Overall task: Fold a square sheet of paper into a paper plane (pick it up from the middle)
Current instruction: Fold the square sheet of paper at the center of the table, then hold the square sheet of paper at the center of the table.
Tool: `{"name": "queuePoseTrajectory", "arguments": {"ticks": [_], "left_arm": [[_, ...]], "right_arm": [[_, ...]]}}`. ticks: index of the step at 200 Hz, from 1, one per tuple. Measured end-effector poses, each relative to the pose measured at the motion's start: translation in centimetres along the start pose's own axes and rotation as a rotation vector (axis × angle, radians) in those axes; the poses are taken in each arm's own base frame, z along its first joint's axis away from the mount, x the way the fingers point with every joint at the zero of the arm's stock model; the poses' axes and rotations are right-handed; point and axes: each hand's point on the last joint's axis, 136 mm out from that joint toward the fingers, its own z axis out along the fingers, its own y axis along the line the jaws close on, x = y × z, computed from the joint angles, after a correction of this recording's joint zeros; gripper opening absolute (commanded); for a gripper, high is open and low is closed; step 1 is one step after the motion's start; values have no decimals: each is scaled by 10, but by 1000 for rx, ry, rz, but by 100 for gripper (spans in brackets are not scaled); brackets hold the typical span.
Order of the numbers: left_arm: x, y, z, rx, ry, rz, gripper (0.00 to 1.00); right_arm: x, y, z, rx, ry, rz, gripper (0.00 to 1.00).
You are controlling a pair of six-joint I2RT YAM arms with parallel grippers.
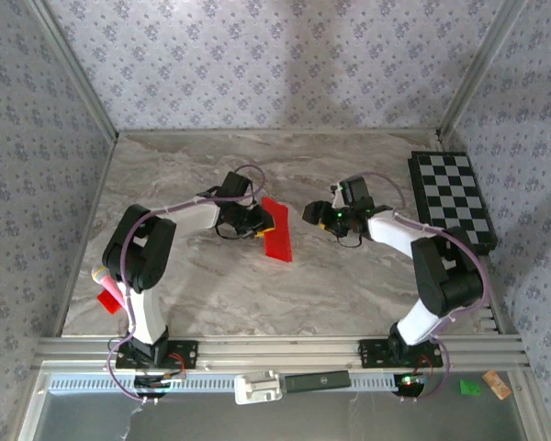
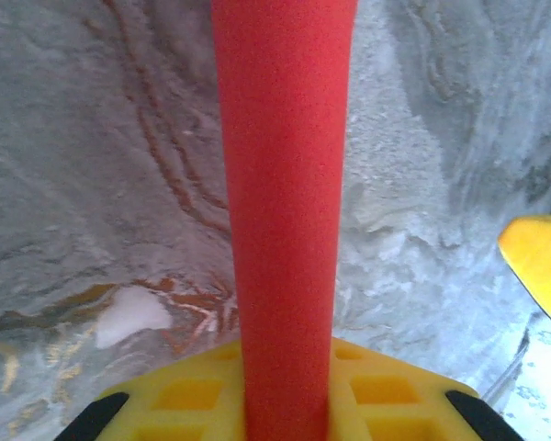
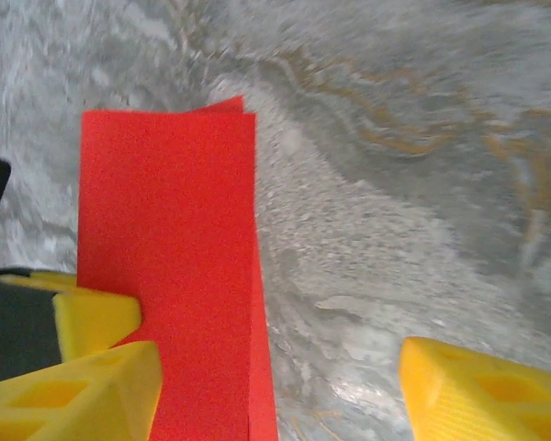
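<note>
Where the two arms meet at mid-tabletop (image 1: pixel 211 294), the left tool (image 1: pixel 260 220) grips the folded red paper (image 1: pixel 277 231), which stands on a slant. The right tool (image 1: pixel 312 213) sits just right of it, jaws open, one finger just beside the paper and the other well apart. A chequered board (image 1: pixel 452 200) lies far right. A red scrap (image 1: pixel 110 299) lies by the left arm's base.

A folded bright red paper sheet (image 2: pixel 285 184) (a narrow strip) stands pinched in the yellow-fingered left gripper (image 2: pixel 286 395) above the grey marbled table (image 2: pixel 83 165).
</note>
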Motion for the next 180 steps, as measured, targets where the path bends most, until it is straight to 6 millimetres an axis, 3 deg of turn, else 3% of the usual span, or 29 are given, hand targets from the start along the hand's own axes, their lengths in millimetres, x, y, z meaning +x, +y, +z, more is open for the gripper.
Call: {"name": "queuePoseTrajectory", "arguments": {"ticks": [18,61,113,154,180], "left_arm": [[0,7,1,-27,-2,-1,19],[2,22,6,-86,3,-11,19],[5,34,11,-125,14,-19,20],[4,35,11,-126,15,-9,23],[4,34,10,-124,15,0,30]], "right_arm": [[4,10,11,-14,31,-18,46],[12,27,39,-31,104,-61,28],[28,39,67,-16,190,-107,22],[41,34,83,19,254,-114,21],[44,31,89,57,275,-117,20]]}}
